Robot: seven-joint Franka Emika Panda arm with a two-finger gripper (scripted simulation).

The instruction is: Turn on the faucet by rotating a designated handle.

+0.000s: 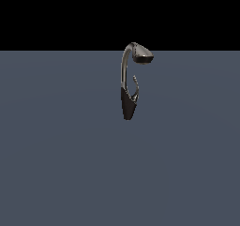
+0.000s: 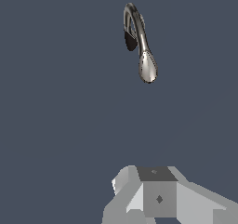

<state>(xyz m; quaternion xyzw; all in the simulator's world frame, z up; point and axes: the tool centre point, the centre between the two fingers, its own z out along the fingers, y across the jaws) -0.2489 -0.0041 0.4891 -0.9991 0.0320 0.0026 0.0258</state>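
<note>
Still far off. Faucet [image 1: 129,84] alone on grey floor [image 1: 56,164], mid-scene, spout head toward exterior view's right. Handle [image 1: 136,86] thin, curling up from dark base beside neck, untouched. Gripper: fingers at bottom of wrist view, closed together. Approach stage, likely.

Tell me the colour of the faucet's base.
Dark, near black, on the faucet; clearest in the exterior view.
</note>
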